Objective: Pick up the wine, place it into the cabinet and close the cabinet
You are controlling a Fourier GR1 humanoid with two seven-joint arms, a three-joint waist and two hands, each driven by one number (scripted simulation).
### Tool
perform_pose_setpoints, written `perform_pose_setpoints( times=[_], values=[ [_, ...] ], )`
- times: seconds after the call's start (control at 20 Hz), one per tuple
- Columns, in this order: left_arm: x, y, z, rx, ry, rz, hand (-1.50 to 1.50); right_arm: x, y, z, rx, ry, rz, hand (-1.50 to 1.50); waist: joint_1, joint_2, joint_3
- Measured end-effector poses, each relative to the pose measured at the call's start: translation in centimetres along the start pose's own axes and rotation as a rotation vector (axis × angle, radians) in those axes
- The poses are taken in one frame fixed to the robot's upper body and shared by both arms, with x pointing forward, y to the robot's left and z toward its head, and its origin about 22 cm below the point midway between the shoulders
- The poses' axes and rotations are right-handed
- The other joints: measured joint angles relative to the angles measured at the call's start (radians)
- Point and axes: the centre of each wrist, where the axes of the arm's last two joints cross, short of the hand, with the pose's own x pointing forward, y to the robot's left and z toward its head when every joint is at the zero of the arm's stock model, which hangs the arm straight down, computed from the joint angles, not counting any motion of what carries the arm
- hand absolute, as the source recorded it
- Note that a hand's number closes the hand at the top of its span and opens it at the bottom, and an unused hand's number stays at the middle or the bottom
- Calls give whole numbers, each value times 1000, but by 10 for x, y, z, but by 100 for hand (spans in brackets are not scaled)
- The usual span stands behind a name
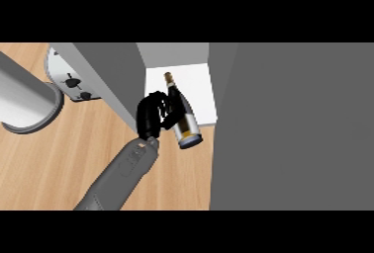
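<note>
- Pointing its neck toward 12 o'clock and its base toward 6 o'clock, the wine bottle [182,117] is held a little tilted; the glass is dark, with a pale band near the base.
- Its neck and shoulder show over the white floor [206,94] of the open cabinet, while its base sticks out past that floor's 6 o'clock edge, above the wooden surface [51,168].
- The left hand [152,117] grasps the bottle from its 9 o'clock side, with black fingers curled across the body of the glass.
- The grey forearm [124,173] behind that hand comes in from 7 o'clock.
- The cabinet's grey side wall [110,69] stands just at 9 o'clock of the hand.
- A broad grey panel [292,123] fills the view from 1 to 5 o'clock, just beside the bottle; whether it is the cabinet's door I cannot tell.
- On the surface at 9 o'clock stands a large grey cylinder [22,104], and near it, toward 10 o'clock, a pale appliance [62,69] with two black knobs.
</note>
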Motion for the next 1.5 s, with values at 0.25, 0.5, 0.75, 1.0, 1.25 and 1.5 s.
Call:
perform_pose_setpoints(
  times=[0.25, 0.5, 0.75, 1.0, 1.25, 1.5],
  values=[
    [35, -8, -33, -42, -110, -91, 150, 0, -1, 1, 7, -6, -2, -150, -11, 11, -4],
    [53, -11, -47, -37, -127, -100, 150, 0, -4, 2, 18, -12, 6, -150, -23, 17, -6],
    [70, -11, -60, -26, -98, -121, 150, -1, -5, 3, 20, -10, 2, -150, -32, 19, -6],
    [66, -11, -64, -6, -66, -186, 150, -3, -9, 3, 34, -3, 10, -150, -33, 21, -5],
    [61, -10, -67, 46, -65, -239, -150, -6, -10, 3, 38, -5, 5, -150, -36, 23, -6],
    [54, -9, -68, 74, -53, -303, -150, -6, -10, 3, 52, -4, 1, -150, -43, 24, -6]
  ],
)
